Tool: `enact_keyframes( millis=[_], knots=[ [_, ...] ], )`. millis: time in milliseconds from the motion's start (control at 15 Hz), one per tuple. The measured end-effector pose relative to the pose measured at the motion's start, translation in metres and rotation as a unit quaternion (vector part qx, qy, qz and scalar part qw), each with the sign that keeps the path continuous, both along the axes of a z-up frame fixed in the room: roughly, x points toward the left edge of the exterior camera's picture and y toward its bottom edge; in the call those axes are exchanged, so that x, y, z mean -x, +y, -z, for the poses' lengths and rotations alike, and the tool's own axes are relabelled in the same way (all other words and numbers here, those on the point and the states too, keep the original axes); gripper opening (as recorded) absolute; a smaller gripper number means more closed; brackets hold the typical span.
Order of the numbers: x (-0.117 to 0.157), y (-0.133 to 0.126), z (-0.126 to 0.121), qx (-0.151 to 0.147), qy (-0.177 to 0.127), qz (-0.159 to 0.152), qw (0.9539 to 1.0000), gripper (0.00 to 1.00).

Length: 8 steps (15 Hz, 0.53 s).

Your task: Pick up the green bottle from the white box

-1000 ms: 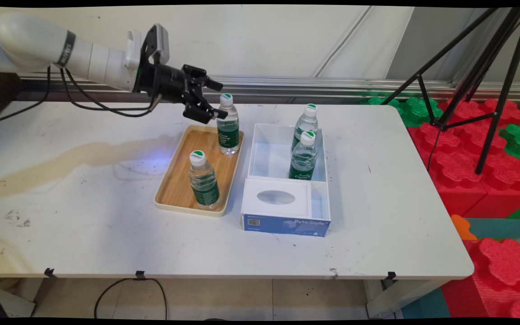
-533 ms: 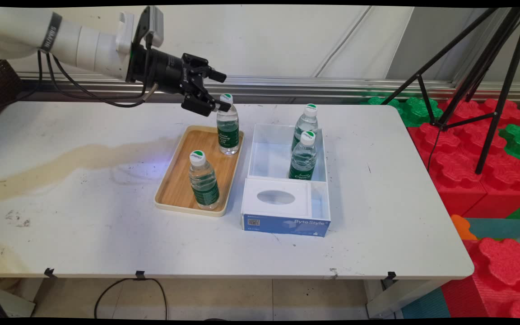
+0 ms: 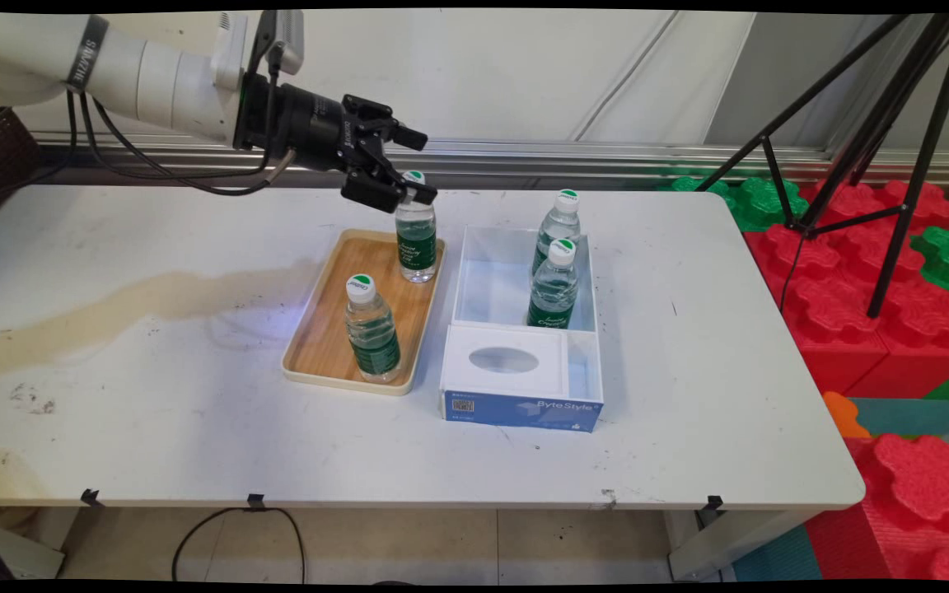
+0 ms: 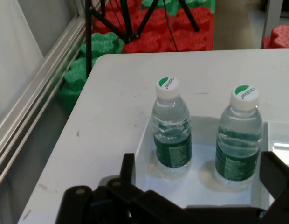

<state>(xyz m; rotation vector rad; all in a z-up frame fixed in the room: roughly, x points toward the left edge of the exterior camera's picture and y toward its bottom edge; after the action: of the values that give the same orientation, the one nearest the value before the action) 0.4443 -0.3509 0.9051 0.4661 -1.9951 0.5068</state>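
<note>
My gripper (image 3: 420, 168) hangs open over the far end of the wooden tray (image 3: 324, 309), level with the cap of the tray's far water bottle (image 3: 416, 239). Its lower finger crosses that bottle's neck in the main view. I cannot tell if they touch. A second bottle (image 3: 372, 331) stands at the tray's near end. In the hand view the gripper (image 4: 202, 162) has nothing between its fingers. Beyond it two more bottles (image 4: 171, 126) (image 4: 240, 136) stand in the white open box (image 4: 145, 140), seen in the main view as the box (image 3: 462, 272) right of the tray.
A blue and white tissue box (image 3: 524, 409) fills the white box's near end. Red and green foam blocks (image 3: 853, 272) and a black tripod (image 3: 895, 123) stand past the table's right edge. A metal rail (image 3: 606, 156) runs along the wall behind.
The gripper has risen from beside the far tray bottle's neck and shifted a little right, staying open. The bottles have not moved.
</note>
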Motion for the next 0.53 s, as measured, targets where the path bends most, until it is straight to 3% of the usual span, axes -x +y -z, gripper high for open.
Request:
enact_keyframes(
  millis=[533],
  knots=[
    [0.028, 0.0, 0.023, -0.011, 0.013, -0.008, 0.9998, 1.0]
  ],
)
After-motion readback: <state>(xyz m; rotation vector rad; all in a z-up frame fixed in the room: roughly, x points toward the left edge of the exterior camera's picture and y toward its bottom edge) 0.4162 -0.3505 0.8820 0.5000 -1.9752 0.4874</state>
